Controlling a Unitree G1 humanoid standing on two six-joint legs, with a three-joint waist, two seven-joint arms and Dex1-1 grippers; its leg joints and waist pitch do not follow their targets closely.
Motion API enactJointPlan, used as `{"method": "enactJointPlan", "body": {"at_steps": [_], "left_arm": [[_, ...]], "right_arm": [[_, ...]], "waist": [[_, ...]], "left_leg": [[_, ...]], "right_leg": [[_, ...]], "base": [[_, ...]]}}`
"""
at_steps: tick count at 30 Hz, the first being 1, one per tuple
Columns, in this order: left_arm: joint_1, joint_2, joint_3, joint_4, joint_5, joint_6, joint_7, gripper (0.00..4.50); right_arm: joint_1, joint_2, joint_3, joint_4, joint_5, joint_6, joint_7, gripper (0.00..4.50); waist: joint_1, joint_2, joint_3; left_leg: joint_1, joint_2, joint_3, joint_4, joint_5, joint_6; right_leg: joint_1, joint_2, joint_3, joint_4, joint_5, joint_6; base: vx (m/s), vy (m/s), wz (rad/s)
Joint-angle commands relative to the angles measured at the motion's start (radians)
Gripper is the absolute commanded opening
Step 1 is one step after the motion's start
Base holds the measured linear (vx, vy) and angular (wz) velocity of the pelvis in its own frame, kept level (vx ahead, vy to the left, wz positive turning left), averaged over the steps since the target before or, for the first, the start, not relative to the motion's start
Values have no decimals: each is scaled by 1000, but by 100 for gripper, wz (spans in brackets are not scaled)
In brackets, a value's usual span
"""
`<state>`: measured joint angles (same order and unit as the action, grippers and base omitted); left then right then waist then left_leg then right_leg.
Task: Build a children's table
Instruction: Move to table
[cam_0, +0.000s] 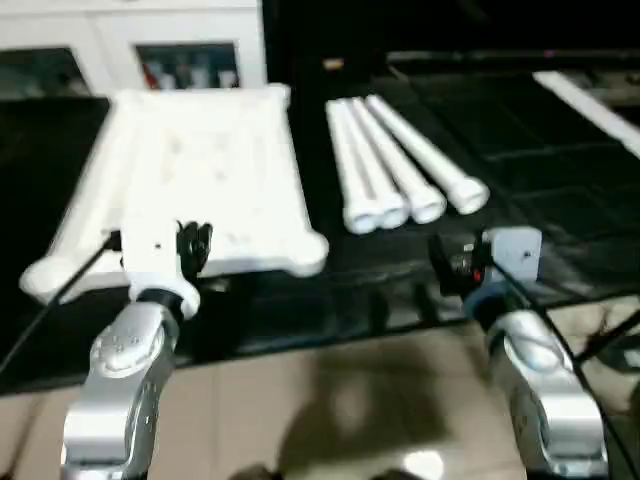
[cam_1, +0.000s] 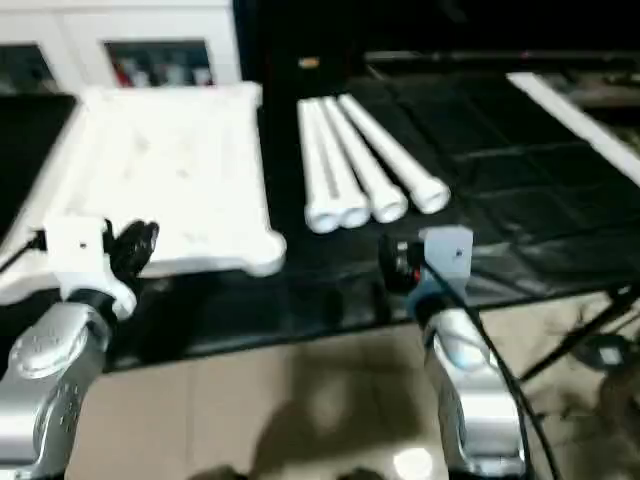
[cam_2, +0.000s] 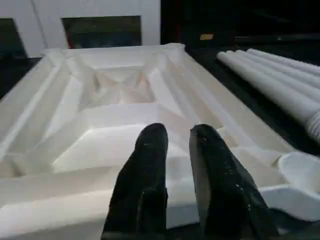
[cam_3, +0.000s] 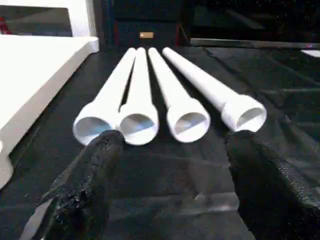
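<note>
I am lining up my right gripper (cam_3: 167, 165), fingers spread wide and grasping nothing, on the four legs (cam_3: 150, 100) lying side by side on the black surface (cam_3: 280, 85), open ends facing me. The table top (cam_0: 190, 170) is lying ribs-up just left of them. My left gripper (cam_2: 177, 170) is hovering at its near edge, fingers slightly parted, empty. Judgement: take the outermost right leg, slightly splayed from the rest, so the neighbours are not getting nudged.
</note>
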<state>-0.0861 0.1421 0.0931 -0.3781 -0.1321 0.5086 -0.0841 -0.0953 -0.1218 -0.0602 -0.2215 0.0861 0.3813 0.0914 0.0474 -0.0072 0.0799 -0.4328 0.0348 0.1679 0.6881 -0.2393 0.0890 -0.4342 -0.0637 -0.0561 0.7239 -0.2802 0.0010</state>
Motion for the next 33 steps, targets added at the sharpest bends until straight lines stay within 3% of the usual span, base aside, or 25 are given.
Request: {"method": "enactJointPlan", "body": {"at_steps": [1,2,3,4,5,6,7,8,12,16,17,18,20,21,22,23,24,26,27,28,29,30,31,32,33], "left_arm": [[1,12,0,-21,4,9,-4,127],[1,12,0,-21,4,9,-4,131],[3,14,-1,-24,8,10,-2,149],[5,16,-3,-24,15,11,1,149],[6,18,-6,-24,21,11,4,160],[8,11,0,-24,14,15,10,175],[9,-4,14,-23,-1,24,22,181],[9,-4,14,-23,-1,24,22,181],[7,-16,21,-14,7,27,47,220],[-1,-31,17,-17,-3,31,47,255],[-2,-31,14,-18,0,30,46,266],[-2,-31,12,-17,1,29,45,276],[-3,-32,11,-17,2,29,45,290],[-3,-33,10,-16,3,29,46,300],[-3,-33,10,-16,3,29,46,309],[-4,-33,10,-16,4,30,47,309],[-6,-34,10,-15,6,31,50,315],[-10,-36,11,-12,8,33,54,332],[-15,-33,9,-9,12,26,51,343],[-16,-30,5,-7,14,18,47,352],[-19,-35,9,-6,7,24,49,357],[-22,-44,17,-4,-3,37,52,360],[-23,-39,14,-4,5,35,52,365],[-23,-33,10,-4,12,32,51,375],[-24,-29,7,-4,16,29,50,387]], "right_arm": [[-5,4,0,2,-3,-4,0,383],[-5,4,0,2,-3,-4,0,391],[-7,6,-4,8,-10,-5,-8,418],[-7,13,-10,1,11,3,4,418],[-7,18,-15,-3,26,8,13,423],[-9,24,-19,-10,48,14,24,435],[-14,28,-19,-18,75,20,41,440],[-14,28,-19,-18,75,20,41,440],[-19,4,7,-18,47,24,50,443],[-28,-4,-5,-13,34,21,46,443],[-28,-5,-9,-12,38,23,49,443],[-30,-9,-11,-10,41,25,52,443],[-30,-14,-11,-10,44,26,55,443],[-32,-25,-14,-2,50,31,54,443],[-32,-25,-14,-2,49,30,53,443],[-33,-33,-13,4,38,25,46,443],[-35,-39,-17,16,32,24,41,443],[-35,-42,-29,26,33,27,40,443],[-38,-41,-38,30,11,15,15,443],[-39,-42,-41,27,-4,16,-2,443],[-41,-39,-48,26,5,42,-5,443],[-43,-38,-54,24,26,77,-2,443],[-41,-41,-51,21,24,86,-2,443],[-39,-45,-47,19,19,88,-4,443],[-38,-47,-44,17,15,89,-5,443]], "waist": [[25,-19,-64],[3,-28,-49],[15,-31,-26],[15,-22,-22],[8,3,-21],[-4,23,-24],[-67,58,-31],[-58,81,-35],[-51,56,-49],[-49,62,-50],[-49,69,-48],[-66,56,-53],[-69,28,-63],[-53,7,-66],[-13,-24,-69],[-11,-7,-66],[0,-17,-34],[13,-12,-52],[2,21,-69],[1,56,-94],[-31,77,-124],[-15,78,-92],[-14,76,-90],[0,66,-80],[8,17,-78]], "left_leg": [[-52,85,-149,139,-166,-32],[-78,76,-169,159,-186,-97],[-19,55,-143,110,-177,-199],[12,73,-143,77,-144,-175],[47,111,-139,-40,-64,-116],[73,120,-132,-99,-72,-84],[109,201,-162,-214,-363,-54],[105,190,-171,-215,-389,-90],[122,235,-207,-184,-172,-283],[108,285,-245,-239,-220,-240],[99,195,-330,-248,-297,-114],[109,157,-380,-244,-327,-36],[77,59,-404,-255,-291,-24],[9,5,-368,-213,-291,-27],[-38,-28,-217,3,-238,-38],[0,6,-131,69,-191,-59],[-50,45,-92,88,-153,-52],[-21,73,-72,51,-155,-39],[-3,119,-85,-32,-57,9],[50,202,-129,-79,117,51],[213,471,-300,-127,594,255],[174,406,-270,-89,1009,312],[160,364,-242,-85,1074,320],[103,254,-149,-94,1006,329],[56,146,-89,-78,669,305]], "right_leg": [[93,-351,259,-217,-147,140],[107,-326,215,-213,-168,107],[97,-206,142,-227,-210,-91],[95,-207,128,-243,-265,-167],[104,-150,74,-244,-358,-251],[101,-96,47,-231,-350,-257],[45,25,-10,-71,-115,-145],[50,19,-20,-55,-37,-127],[68,-38,25,-110,130,-52],[38,-7,20,-33,-61,18],[48,13,8,-26,-147,-28],[51,12,21,-37,-149,-103],[109,5,45,-109,-165,-236],[166,-49,65,-176,-218,-365],[182,-147,56,-293,-253,-533],[176,-139,90,-296,-215,-586],[188,-123,91,-252,-3,-587],[178,-89,69,-237,189,-495],[187,-39,8,-217,245,-369],[173,4,-44,-166,263,-266],[-22,-14,-37,24,-102,-53],[-58,-45,7,64,-137,-12],[-65,-46,24,67,-80,3],[-33,-16,26,22,67,52],[26,-23,69,-113,215,50]], "base": [[-106,171,-4],[-97,223,-16],[-101,254,-15],[-101,254,-15],[-97,305,1],[-90,339,14],[-90,339,14],[-81,340,15],[-55,245,4],[-57,96,5],[-55,-45,22],[-59,-116,35],[-60,-150,35],[-97,-245,43],[-97,-245,43],[-77,-233,42],[4,-202,10],[13,-198,7],[43,-161,22],[43,-161,22],[43,-155,12],[3,-154,-1],[3,-154,-1],[-35,-153,-3],[-78,-152,-1]]}}
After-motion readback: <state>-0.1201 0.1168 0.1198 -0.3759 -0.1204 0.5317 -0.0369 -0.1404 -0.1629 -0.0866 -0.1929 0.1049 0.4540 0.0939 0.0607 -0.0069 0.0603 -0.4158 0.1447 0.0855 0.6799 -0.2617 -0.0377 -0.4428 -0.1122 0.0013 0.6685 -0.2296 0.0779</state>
